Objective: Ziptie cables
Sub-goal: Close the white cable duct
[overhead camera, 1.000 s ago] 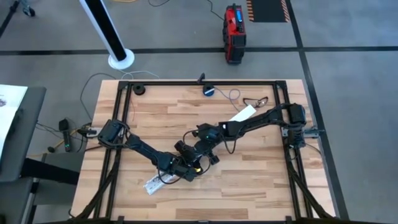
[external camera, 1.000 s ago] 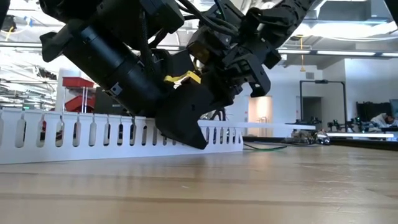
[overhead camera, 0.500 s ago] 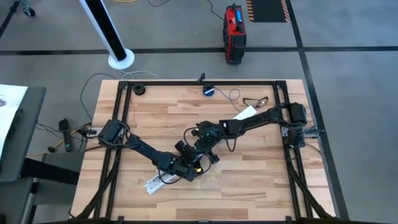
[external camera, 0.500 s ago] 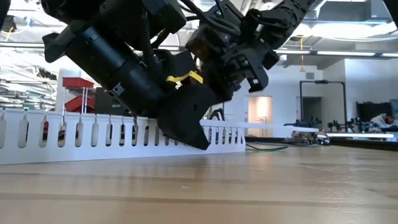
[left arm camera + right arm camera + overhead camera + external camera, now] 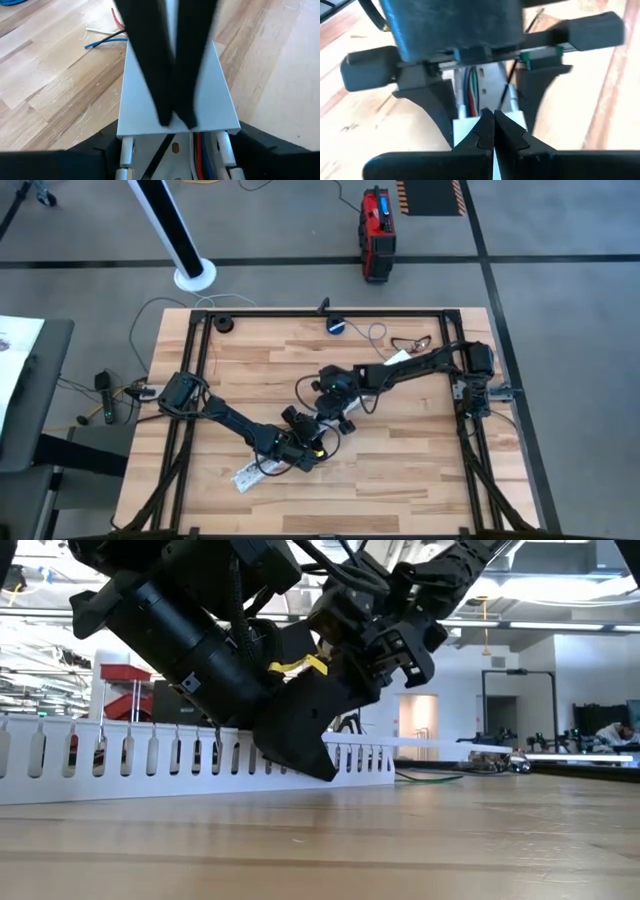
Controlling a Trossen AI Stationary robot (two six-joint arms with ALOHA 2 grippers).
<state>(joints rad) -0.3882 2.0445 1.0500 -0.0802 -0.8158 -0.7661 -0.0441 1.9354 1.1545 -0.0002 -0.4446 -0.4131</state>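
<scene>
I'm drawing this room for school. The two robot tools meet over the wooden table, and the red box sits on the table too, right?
Not quite. The red box stands on the grey floor beyond the table, not on it; the high view shows that. The left tool and the right tool do meet over the wooden table.

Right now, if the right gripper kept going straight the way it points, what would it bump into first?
Probably the left gripper. In the right wrist view it fills the space just ahead of the right gripper, astride the white strip. Depth is hard to judge.
</scene>
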